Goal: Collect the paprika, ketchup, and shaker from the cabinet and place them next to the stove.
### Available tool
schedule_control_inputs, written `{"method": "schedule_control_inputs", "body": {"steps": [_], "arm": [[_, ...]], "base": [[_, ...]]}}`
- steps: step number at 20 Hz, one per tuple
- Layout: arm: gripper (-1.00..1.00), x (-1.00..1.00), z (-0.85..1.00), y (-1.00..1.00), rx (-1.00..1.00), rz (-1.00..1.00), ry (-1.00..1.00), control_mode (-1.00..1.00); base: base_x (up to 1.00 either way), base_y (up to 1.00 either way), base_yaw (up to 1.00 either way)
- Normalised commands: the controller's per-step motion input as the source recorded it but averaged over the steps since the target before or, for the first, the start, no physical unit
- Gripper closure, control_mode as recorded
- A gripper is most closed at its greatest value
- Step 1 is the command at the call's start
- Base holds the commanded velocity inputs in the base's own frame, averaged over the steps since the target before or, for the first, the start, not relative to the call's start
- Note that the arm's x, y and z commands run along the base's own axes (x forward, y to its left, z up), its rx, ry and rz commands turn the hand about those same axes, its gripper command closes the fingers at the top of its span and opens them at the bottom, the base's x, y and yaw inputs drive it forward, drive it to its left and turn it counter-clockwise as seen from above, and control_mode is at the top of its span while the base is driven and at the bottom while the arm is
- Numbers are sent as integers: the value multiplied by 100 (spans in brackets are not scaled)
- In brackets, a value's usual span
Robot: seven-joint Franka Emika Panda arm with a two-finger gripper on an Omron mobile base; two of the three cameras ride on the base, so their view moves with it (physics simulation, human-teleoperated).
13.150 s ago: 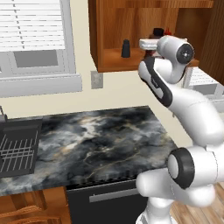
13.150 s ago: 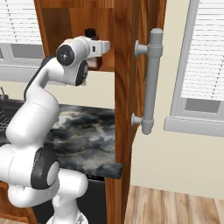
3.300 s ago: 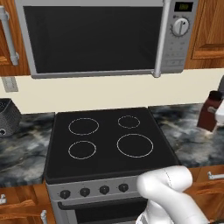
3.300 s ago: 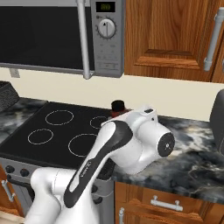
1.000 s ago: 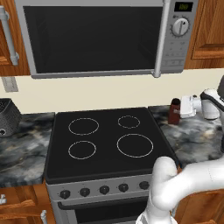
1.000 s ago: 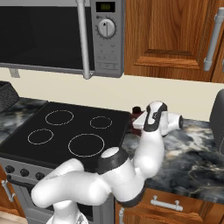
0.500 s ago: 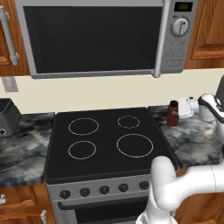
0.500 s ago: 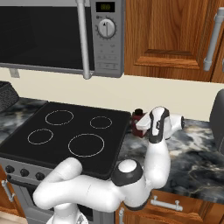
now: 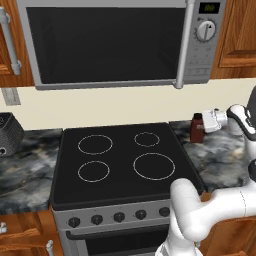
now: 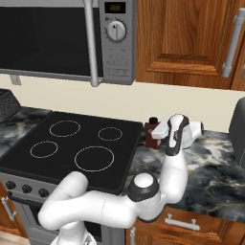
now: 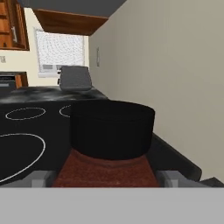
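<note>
At the far left of the left base view one dark mesh-sided appliance [image 9: 9, 134] sits on the marbled counter [image 9: 25, 175], under a wooden wall cabinet with a single silver handle [image 9: 7, 40]. Next comes the one stove [image 9: 122, 165], a black glass top carrying four white ring burners, two at the back and two at the front, with five dark knobs [image 9: 119, 217] in a row along its silver front. Above it hangs one microwave [image 9: 120, 42] with one round dial [image 9: 205, 31]. Right of the stove, on the counter and just beside the cooktop's back right corner, stands one paprika jar [image 9: 197, 129], upright, reddish-brown with a black cap; in the right base view the same paprika [image 10: 152, 133] stands near the wall between the stove [image 10: 72, 143] and the arm. The gripper [image 9: 208, 121] is level with the jar and right at its side, its white hand reaching in from the right. In the hand view the jar's black cap [image 11: 112, 129] and brown body rise large between the two finger tips [image 11: 41, 178], one on each side, the jaws spread wide about the jar; whether the pads touch its sides cannot be told. Of the three task items, one is visible here. Farther right in the right base view are two wooden cabinet doors, some handles [image 10: 232, 45] and one dark object [image 10: 238, 127] at the frame's edge.
</note>
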Motion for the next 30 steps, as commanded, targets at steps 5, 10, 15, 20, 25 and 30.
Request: {"method": "schedule_control_inputs", "body": {"steps": [5,10,15,20,25,30], "arm": [[-100,-14,-12,0,-1,2,-2,-100],[-100,-37,0,0,-1,0,-7,-100],[-100,-24,6,0,-2,0,-10,-100],[-100,-19,17,0,-5,0,-14,-100],[-100,-24,13,0,-7,0,-14,-100],[-100,-24,16,0,-9,0,-16,-100]], "base": [[0,0,0],[0,0,0],[0,0,0],[0,0,0],[0,0,0],[0,0,0]]}}
